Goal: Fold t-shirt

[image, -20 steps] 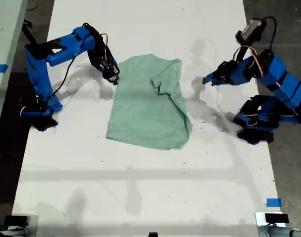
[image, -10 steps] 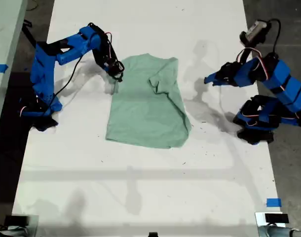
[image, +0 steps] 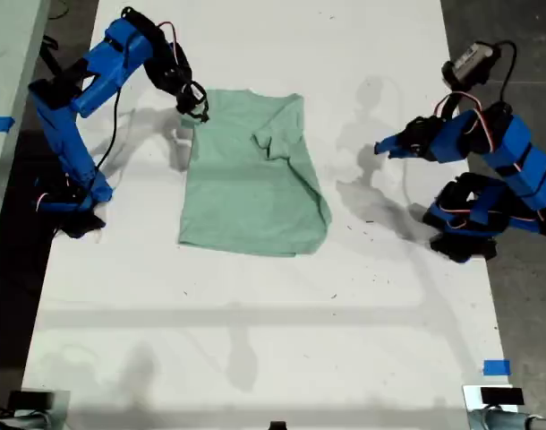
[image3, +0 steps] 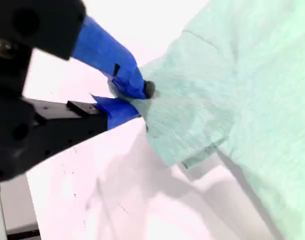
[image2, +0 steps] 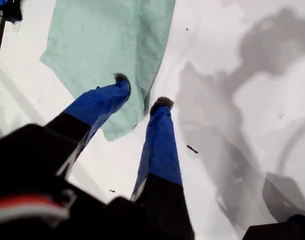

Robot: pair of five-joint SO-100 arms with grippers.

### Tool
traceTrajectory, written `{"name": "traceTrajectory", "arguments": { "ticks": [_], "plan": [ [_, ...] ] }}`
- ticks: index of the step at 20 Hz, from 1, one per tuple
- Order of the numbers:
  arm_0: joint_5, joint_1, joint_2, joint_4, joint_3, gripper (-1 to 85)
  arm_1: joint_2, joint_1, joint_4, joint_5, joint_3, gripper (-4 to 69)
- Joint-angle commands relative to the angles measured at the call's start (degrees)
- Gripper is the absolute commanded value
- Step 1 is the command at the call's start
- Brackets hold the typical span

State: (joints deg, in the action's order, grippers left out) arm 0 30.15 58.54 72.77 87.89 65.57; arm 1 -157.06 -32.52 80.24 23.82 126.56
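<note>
One white counter is running the length of the exterior view, and it is carrying everything else. The t-shirt is lying on it across the middle, closer to the edge at the exterior view's top than to the one at its bottom. The cloth is lying partly folded, with a flap doubled over along the side facing the exterior view's right and wrinkles bunching near the neck end.

Two blue arms are standing at the counter's long edges, one at the exterior view's left and one at its right. The arm at the exterior view's left is reaching over to the t-shirt's corner, and my second hand is pinching the hem there. In the second wrist view this hand is clamping down on the t-shirt, with the cloth puckering at the tips.

My first hand is hovering over bare counter, apart from the t-shirt. In the first wrist view it is partly open and gripping nothing, with the t-shirt lying beyond the tips.
</note>
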Motion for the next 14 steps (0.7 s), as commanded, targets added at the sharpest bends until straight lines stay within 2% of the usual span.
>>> {"name": "traceTrajectory", "arguments": {
  "ticks": [1,5,10,14],
  "plan": [
    [-1.32,-2.20,6.94,-2.02,0.00,0.0,-0.79,0.79,-0.18,-0.35,-0.35,13.5],
    [-4.22,-11.34,3.52,-9.84,-2.46,0.0,-1.85,1.58,-0.09,-1.23,0.79,13.3],
    [-5.98,-20.74,-16.44,-12.48,-23.82,0.0,-4.57,2.55,0.44,-2.46,3.16,13.2],
    [-7.38,-23.82,-22.85,-21.88,-23.64,0.0,-7.47,4.04,0.70,-4.13,5.89,13.1]
  ]
}}
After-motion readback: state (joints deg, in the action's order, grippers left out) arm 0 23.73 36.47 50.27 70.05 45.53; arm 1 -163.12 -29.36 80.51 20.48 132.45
